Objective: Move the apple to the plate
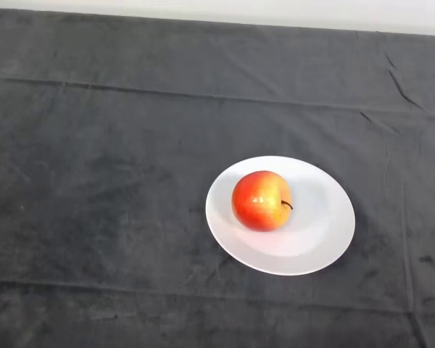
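A red and yellow apple [261, 200] lies on a white round plate [319, 232], on the plate's left half, with its dark stem pointing to the right. The plate rests on the dark cloth a little right of the middle of the table.
The dark cloth [101, 181] covers the whole table and has creases running across it at the back and near the front. A pale wall strip [275, 11] runs along the far edge.
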